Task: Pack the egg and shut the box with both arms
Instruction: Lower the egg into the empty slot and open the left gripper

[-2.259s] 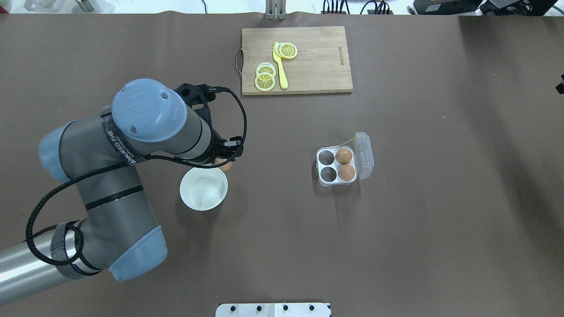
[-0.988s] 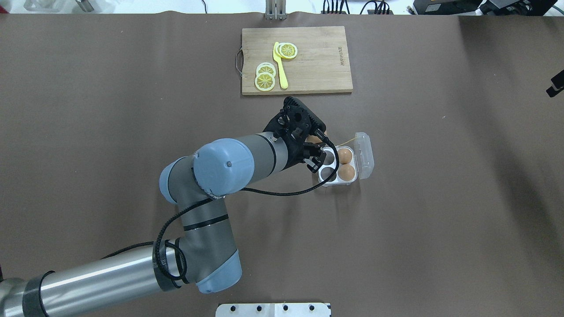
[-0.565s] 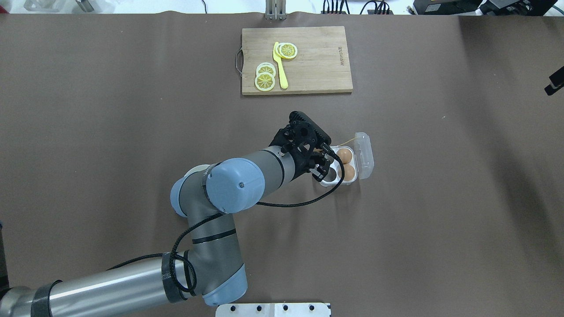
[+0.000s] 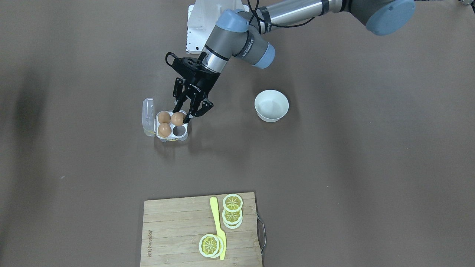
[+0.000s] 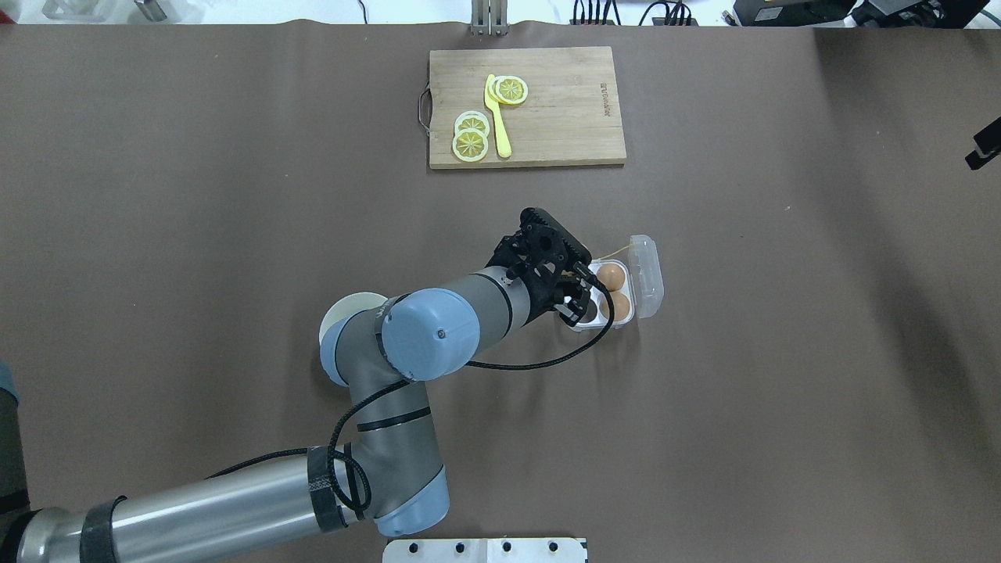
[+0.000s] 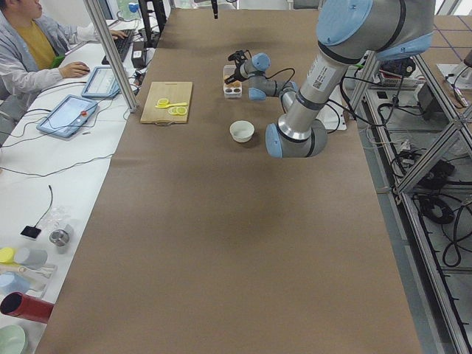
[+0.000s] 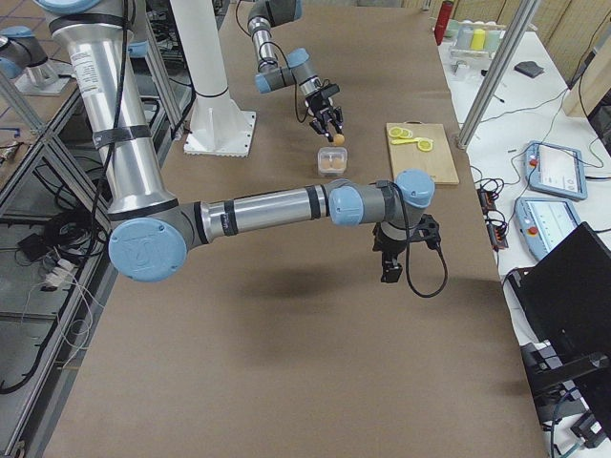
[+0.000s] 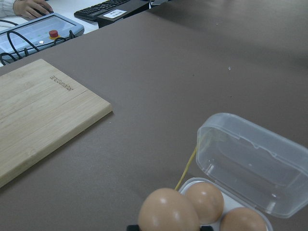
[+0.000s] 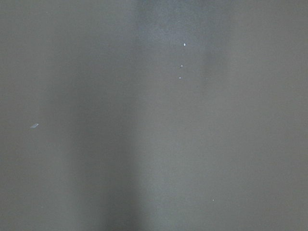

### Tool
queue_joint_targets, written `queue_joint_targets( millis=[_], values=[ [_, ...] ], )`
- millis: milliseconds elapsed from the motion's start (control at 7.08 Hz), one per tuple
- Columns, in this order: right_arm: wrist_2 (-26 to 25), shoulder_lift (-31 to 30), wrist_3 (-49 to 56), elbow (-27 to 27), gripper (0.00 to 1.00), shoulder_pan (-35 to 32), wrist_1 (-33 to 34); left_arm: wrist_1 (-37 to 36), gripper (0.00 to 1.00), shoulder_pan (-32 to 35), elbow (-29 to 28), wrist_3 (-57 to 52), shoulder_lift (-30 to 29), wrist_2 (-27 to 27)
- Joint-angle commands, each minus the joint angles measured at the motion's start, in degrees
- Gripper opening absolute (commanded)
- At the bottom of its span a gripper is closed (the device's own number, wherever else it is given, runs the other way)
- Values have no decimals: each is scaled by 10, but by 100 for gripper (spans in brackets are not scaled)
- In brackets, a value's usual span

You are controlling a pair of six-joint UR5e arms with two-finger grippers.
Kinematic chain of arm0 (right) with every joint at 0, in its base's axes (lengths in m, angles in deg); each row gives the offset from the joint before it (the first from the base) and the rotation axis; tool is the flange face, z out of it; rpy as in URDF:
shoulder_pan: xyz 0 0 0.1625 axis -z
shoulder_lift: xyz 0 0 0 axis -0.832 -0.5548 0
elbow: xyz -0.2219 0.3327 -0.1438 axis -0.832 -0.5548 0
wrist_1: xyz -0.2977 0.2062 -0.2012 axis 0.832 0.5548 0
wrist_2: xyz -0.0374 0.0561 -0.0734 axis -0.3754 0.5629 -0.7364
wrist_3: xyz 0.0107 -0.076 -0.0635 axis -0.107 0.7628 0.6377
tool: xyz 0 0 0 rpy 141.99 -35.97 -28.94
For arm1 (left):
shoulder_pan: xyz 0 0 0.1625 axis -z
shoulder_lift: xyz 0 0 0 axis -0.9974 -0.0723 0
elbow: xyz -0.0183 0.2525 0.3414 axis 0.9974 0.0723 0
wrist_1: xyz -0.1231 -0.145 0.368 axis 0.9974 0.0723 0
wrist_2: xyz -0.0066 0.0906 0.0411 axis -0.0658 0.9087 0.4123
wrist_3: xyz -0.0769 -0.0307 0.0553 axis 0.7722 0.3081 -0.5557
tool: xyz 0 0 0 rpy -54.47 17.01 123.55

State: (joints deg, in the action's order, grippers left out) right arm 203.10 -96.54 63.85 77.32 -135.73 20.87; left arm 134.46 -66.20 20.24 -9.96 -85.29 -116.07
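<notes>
1. The small smooth tan-brown egg (image 8: 168, 214) is gripped by the left pincer (image 4: 182, 115), its black open-frame fingers closed on the shell. It is just above the box's tray, on the half away from the lid.
2. The shell is smooth and evenly rounded. It looks nearly round from the front, and the wrist view crops its base, so its long axis is unclear.
3. The small clear plastic four-cell box (image 4: 148, 118) sits on the brown matte desk (image 5: 782, 391), its glossy hinged lid swung open toward the robot's right.
4. Two more eggs (image 4: 164, 117) sit in the cells beside the lid, rounded tops up. One cell (image 4: 180, 130) shows empty.
5. The right pincer (image 7: 389, 272) hangs over the desk, well apart from the box. I cannot tell whether it is open or closed.
</notes>
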Motion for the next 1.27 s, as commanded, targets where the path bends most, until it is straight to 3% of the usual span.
queue_joint_targets(
  millis=[0,424,1129],
  values=[
    [0,0,-1,-1,100,2,0,2,0,-7,-4,0,-1,-4],
    [0,0,-1,-1,100,2,0,20,0,-6,-6,-23,2,-44],
    [1,0,-2,0,99,5,0,48,0,-5,-29,-21,1,-40]
  ],
)
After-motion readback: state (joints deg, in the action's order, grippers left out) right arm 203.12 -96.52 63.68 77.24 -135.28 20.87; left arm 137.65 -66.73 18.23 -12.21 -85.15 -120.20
